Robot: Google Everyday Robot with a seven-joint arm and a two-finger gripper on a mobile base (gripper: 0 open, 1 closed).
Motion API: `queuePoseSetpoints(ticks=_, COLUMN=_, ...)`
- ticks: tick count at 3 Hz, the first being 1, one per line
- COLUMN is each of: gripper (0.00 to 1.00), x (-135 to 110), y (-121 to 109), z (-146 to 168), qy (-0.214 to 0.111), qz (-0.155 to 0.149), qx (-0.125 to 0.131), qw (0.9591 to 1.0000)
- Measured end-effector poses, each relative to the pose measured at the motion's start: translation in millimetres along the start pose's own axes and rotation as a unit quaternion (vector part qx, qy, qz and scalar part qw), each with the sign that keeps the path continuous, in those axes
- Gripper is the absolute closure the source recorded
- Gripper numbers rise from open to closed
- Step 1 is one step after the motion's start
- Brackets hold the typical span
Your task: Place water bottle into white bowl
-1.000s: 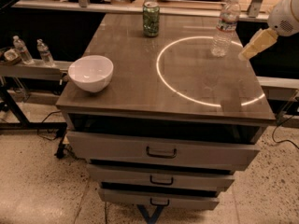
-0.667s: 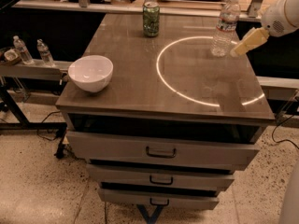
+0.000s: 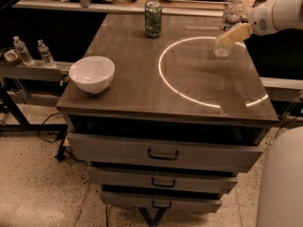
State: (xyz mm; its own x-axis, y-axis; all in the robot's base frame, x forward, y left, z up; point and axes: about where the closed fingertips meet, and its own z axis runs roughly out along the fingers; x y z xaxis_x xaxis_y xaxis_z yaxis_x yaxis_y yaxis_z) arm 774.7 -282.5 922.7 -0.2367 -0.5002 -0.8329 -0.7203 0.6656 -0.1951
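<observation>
camera view: the gripper (image 3: 231,35) was at the far right corner of the table (image 3: 142,96), at the end of a white arm (image 3: 284,11) that reached in from the right edge of the picture. it lay right against the water bottle (image 3: 230,16), crossing in front of the bottle's middle. whether it was open or closed, and whether it had hold of the bottle, could not be told.

the water bottle was on the far right part of the table top, just at the far edge of a bright ring of light (image 3: 160,67) on the wood. it seemed to lean a little, its white cap further right than its base. whether the base touched the table could not be told.

the white bowl (image 3: 92,74) sat upright near the table's front left corner, well apart from the bottle and the gripper. a green can (image 3: 153,19) stood at the far edge of the table, left of the bottle. two small bottles (image 3: 21,50) stood on a low shelf left of the table. below the table top were drawers (image 3: 164,153) with dark handles.
</observation>
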Motion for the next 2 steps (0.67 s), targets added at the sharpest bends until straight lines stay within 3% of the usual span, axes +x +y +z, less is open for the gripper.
queuePoseSetpoints(ticks=1, gripper=0.33, x=-6, y=-6, z=13, qy=-0.04, qz=0.035, qx=-0.004, qw=0.9986)
queuePoseSetpoints(ticks=2, gripper=0.56, x=-4, y=-22, z=17, qy=-0.061, qz=0.054, qx=0.014, qw=0.9966)
